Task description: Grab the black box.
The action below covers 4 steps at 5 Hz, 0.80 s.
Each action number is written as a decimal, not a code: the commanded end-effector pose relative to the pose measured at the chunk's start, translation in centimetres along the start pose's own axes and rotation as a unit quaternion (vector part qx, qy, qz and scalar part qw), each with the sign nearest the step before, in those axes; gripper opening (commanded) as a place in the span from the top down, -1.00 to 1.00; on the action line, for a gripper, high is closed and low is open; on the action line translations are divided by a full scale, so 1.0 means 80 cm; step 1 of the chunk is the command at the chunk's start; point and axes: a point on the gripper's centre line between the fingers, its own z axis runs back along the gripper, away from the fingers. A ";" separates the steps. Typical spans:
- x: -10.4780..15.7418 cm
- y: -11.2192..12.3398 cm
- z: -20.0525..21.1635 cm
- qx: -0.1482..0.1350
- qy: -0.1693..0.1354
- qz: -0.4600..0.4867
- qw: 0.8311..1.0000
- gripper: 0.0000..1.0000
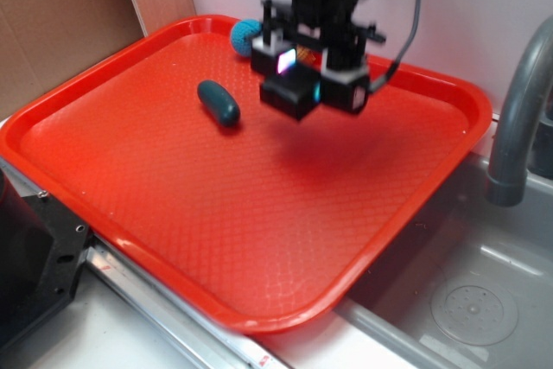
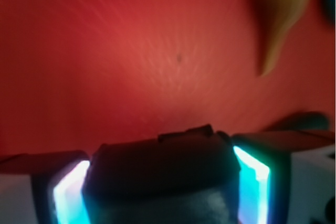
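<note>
Red textured plastic fills most of the scene: a large cafeteria tray (image 1: 130, 179) with a raised rim, sitting on a pale counter beside a grey steel sink (image 1: 467, 300) and a grey faucet (image 1: 518, 118), with brown cardboard (image 1: 60, 23) leaning against the wall at the far left. Nearest on the tray's surface, toward the far left part, lies a dark teal oblong capsule (image 1: 219, 102). Beyond it the gripper (image 1: 298, 84) hangs above the tray's far half, its lit fingers (image 2: 247, 182) clamped on the small glossy black box (image 1: 291, 92), which is lifted clear of the tray with a shadow under it. The box looks rigid and light but slick, so I judge the flat opposite sides the safest hold. At the far edge a blue knitted ball (image 1: 244, 36) peeks out behind the arm.
</note>
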 end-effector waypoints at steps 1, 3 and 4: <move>-0.046 0.045 0.145 0.014 -0.153 0.008 0.988 1.00; -0.074 0.086 0.159 -0.026 -0.105 0.046 0.993 1.00; -0.070 0.087 0.156 -0.030 -0.095 0.048 0.994 1.00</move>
